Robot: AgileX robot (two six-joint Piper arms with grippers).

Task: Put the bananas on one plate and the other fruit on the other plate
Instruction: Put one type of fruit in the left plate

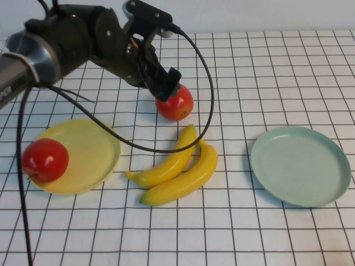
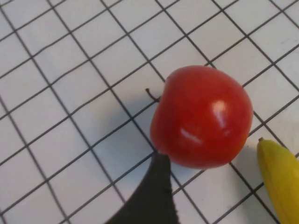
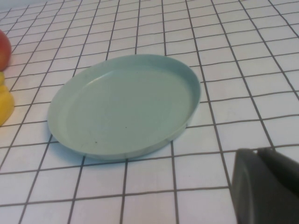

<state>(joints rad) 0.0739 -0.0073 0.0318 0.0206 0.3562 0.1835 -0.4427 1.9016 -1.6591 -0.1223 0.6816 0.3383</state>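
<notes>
My left gripper (image 1: 168, 87) hangs open right over and behind a red apple (image 1: 175, 103) lying on the table. In the left wrist view one dark finger (image 2: 153, 193) stands beside this apple (image 2: 202, 116); the other finger is out of view. A second red apple (image 1: 45, 160) rests on the near left rim of the yellow plate (image 1: 91, 147). Two bananas (image 1: 166, 165) (image 1: 188, 174) lie side by side mid-table. The blue-green plate (image 1: 299, 165) (image 3: 124, 105) lies bare on the right. My right gripper (image 3: 257, 151) is shut, low beside that plate, and does not show in the high view.
The left arm and its black cables (image 1: 138, 147) span the table's back left and trail over the yellow plate toward the bananas. A banana tip (image 2: 280, 182) lies close to the apple by the left gripper. White gridded tabletop (image 1: 266, 72) all around.
</notes>
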